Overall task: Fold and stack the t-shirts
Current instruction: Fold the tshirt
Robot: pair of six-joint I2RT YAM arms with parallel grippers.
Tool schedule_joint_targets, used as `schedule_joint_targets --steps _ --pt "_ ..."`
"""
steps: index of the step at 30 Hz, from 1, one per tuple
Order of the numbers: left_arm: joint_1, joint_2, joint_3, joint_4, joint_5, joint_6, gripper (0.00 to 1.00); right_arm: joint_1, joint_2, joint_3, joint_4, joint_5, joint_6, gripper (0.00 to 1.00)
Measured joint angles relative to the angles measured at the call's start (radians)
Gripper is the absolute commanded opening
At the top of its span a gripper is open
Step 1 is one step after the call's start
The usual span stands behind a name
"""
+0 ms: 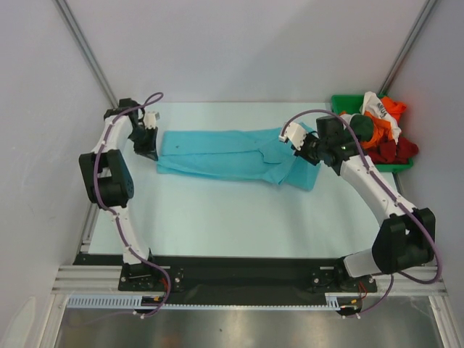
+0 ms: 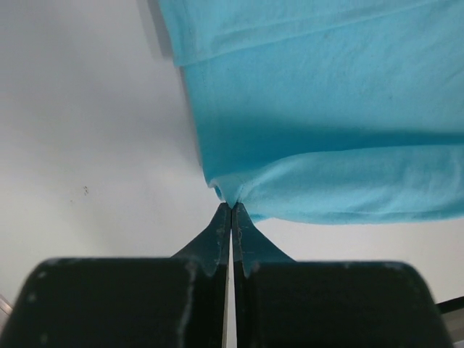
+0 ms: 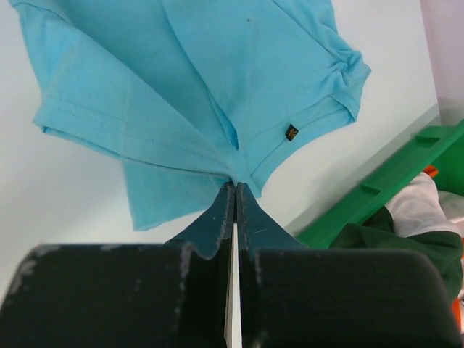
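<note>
The left hand (image 2: 230,212) is pinching one end of the turquoise t-shirt (image 1: 225,154) near the table's (image 1: 217,217) far left corner. The right hand (image 3: 235,190) is pinching the other end (folding already under way, I think). The other t-shirts (image 1: 384,134) are waiting in the green bin (image 1: 339,101), far right corner. Pale walls (image 1: 239,43) are standing around.

Your collared t-shirt (image 1: 232,154) lies across the table (image 1: 217,217) between the left gripper (image 1: 148,150) and right gripper (image 1: 309,155) at its ends, with heaped t-shirts (image 1: 382,134) in the bin (image 1: 339,102) at far right.
</note>
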Motion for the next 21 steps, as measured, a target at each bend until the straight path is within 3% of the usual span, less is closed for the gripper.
schedule_joint_targets --steps 11,21 --pt "-0.007 0.132 0.201 -0.021 -0.018 0.002 0.00 -0.040 0.189 0.156 0.037 -0.008 0.014 0.00" --pt "-0.029 0.204 0.276 -0.034 -0.051 0.003 0.00 -0.063 0.406 0.344 0.064 -0.015 0.018 0.00"
